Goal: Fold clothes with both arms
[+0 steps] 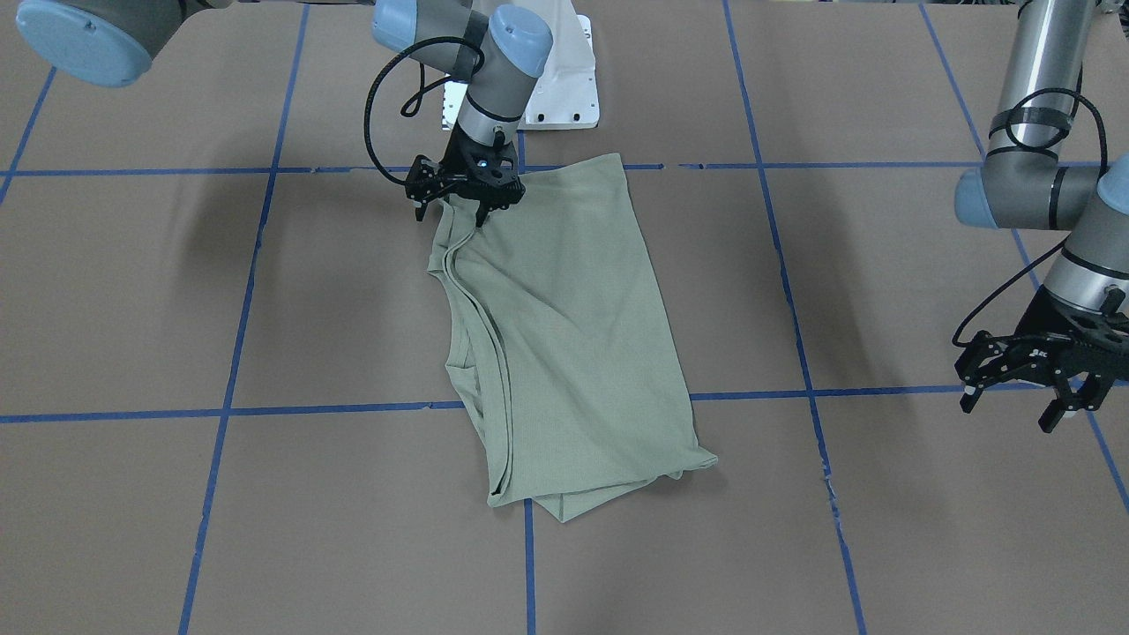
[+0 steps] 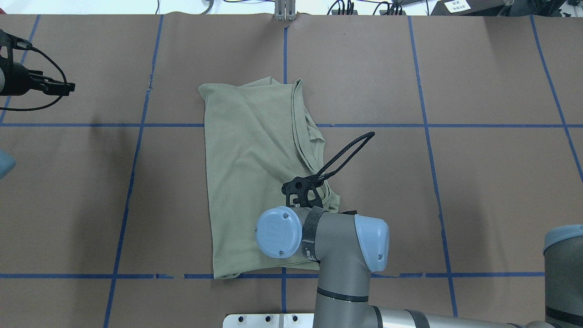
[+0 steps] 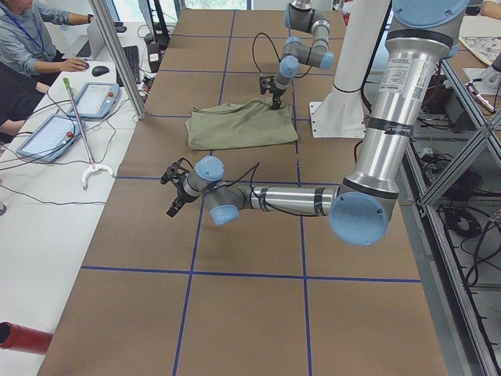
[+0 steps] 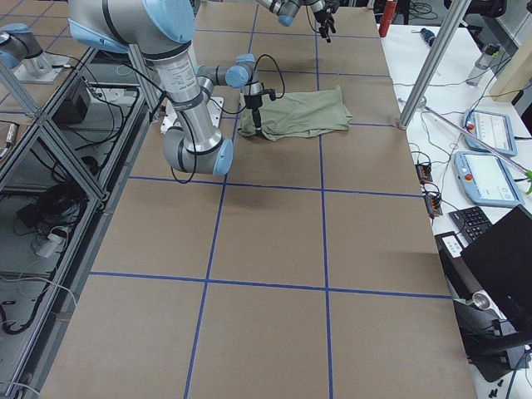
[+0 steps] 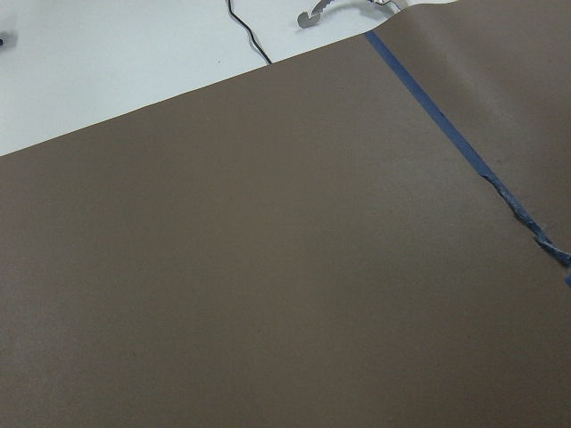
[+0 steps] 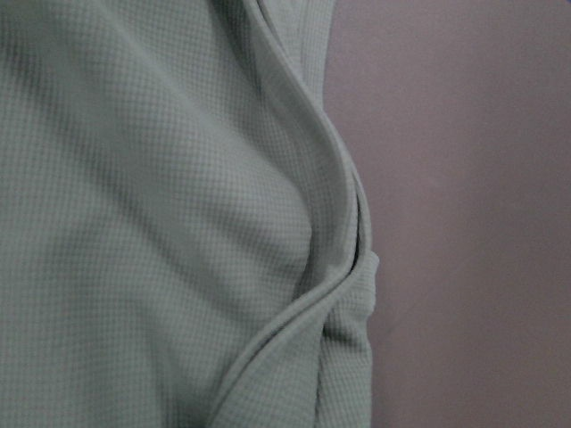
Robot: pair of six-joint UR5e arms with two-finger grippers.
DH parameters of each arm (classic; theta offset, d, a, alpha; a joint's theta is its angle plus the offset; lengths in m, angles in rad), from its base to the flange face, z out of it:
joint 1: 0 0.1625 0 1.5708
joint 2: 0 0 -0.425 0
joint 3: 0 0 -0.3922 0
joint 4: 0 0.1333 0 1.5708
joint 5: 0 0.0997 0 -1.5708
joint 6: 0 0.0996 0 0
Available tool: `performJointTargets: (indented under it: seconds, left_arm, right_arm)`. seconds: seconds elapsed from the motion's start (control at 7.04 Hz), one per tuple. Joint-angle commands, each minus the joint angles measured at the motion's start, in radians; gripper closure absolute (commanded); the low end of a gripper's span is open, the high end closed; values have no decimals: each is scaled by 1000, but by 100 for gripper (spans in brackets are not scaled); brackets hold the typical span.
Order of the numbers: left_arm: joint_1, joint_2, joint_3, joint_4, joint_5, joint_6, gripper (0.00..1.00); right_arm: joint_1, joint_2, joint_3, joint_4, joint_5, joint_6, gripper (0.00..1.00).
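The shirt (image 1: 564, 326) lies on the tabletop (image 1: 882, 265) as 1 long panel, already doubled lengthwise, with its stacked hems showing along the side under the right fingers (image 1: 482, 214). From those fingers it stretches away towards the far side of the tabletop. We judge the lengthwise folds done and the crosswise fold in hand: the end by the right fingers has yet to go over onto the far end.

The right fingers stand parted, 1 over the cloth and 1 just off its layered edge, straddling that edge and holding nothing we can make out. Whether the tips touch the fabric we cannot tell. The right wrist view shows the rolled hems close below, with a broad stretch of cloth on one side and bare tabletop on the other.

The next move, as we read it, calls for these fingers to sink and pinch all the layers at once, since a shallow bite would lift only the top ply. The left fingers (image 1: 1057, 411) would need to take the opposite corner.

The right arm (image 2: 319, 232) reaches forward with its wrist pointing nearly straight down. The left arm (image 1: 1041, 115) hangs well apart from the shirt, its fingers spread wide and empty above bare tabletop.
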Motion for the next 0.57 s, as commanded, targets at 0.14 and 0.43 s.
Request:
performJointTargets:
  seconds: [0.14,0.43]
  left_arm:
    - [0,2,5,-36,0,-14,0]
    - [0,2,3,-36,0,-15,0]
  right_arm:
    - [2,-138,153,-98,-7,-46,0]
    - [-11,-181,206,-95,-41,-46,0]
